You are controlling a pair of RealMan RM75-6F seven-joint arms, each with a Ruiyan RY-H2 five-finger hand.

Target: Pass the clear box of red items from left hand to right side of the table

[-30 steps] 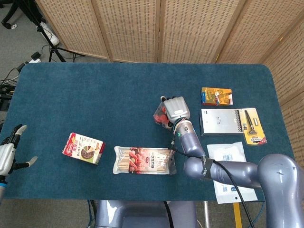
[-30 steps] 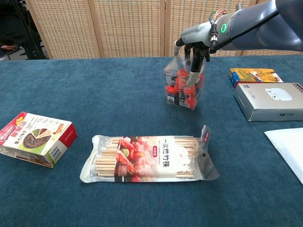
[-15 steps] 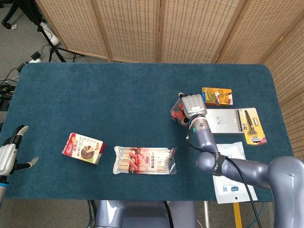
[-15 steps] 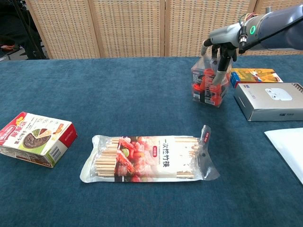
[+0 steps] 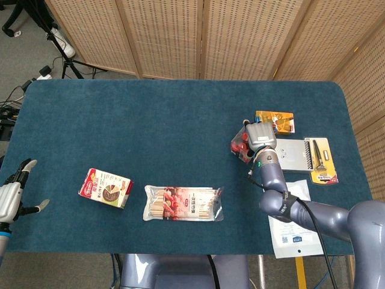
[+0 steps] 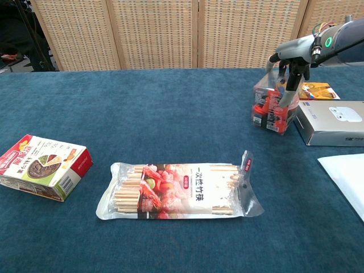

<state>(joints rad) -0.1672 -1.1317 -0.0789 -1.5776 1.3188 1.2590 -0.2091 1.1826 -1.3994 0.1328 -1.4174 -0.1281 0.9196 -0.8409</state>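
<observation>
Gripping the clear box (image 6: pixel 272 109) from above, fingers (image 6: pixel 288 94) clamped down its side, the right hand (image 5: pixel 260 135) is holding it just beside the grey carton (image 6: pixel 333 121), ready for setting down on the worktop (image 5: pixel 150 120).

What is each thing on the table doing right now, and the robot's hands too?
Clear box: upright, held by right hand.
Right hand: gripping the box.
Left hand: empty, fingers apart.
Chopsticks pack: flat, sealed.
Red snack box: lying closed.
Grey box: lying closed.

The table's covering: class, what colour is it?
Dark teal blue, plain; the table shows best in the chest view.
</observation>
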